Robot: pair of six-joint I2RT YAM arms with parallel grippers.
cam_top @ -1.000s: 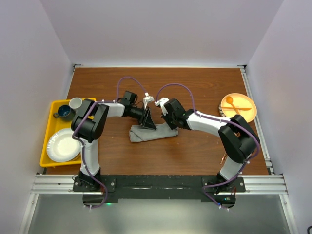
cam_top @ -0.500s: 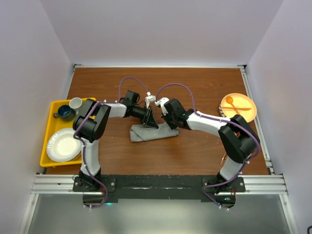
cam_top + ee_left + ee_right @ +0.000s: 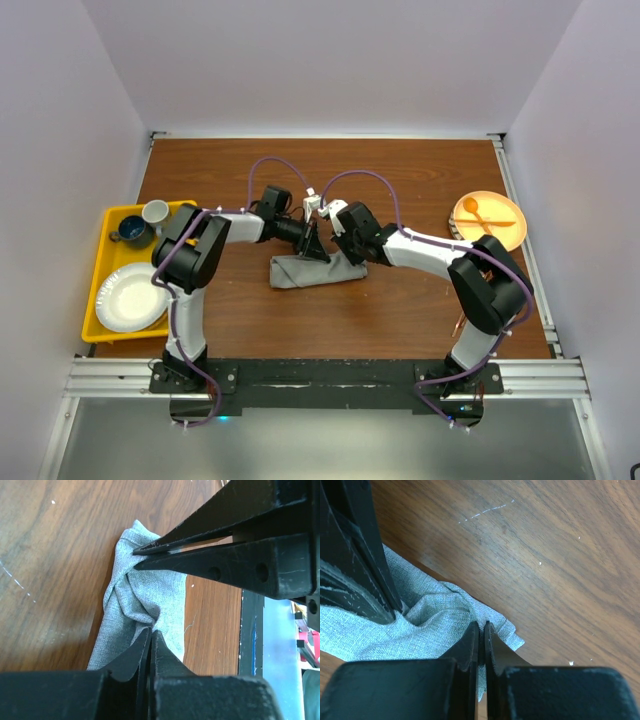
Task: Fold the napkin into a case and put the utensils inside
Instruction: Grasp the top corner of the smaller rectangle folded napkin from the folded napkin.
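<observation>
The left gripper (image 3: 150,637) is pinched tight on the napkin (image 3: 152,595). A fold of the grey cloth is caught between its two fingers. The right gripper (image 3: 481,630) is pinched tight too, with a bit of the cloth's edge in its tips. The two grippers are very close, almost side by side. Each one shows up in the other's wrist view. The left holds the far side of the napkin, a little right of its middle, and the right holds it near its right end.

The napkin lies in the middle of the table (image 3: 400,180), right under the two arms' tips. From above it looks like a long, thin strip. Up close it is bumpy and wrinkled where the fingers grab it. It is not neat and flat yet.

So I think the job is at the folding part. The putting-in part has not begun. Something thin and coppery, maybe the spoon (image 3: 460,323), lies by the right arm, well apart from the napkin. It is too small to be sure.

Next, I think the right gripper needs to open and take a new grip on the edge while the left keeps its hold. Then both should lay it flat on the rest of the cloth and let go. If one pulls harder, the strip may bunch up or slide.
</observation>
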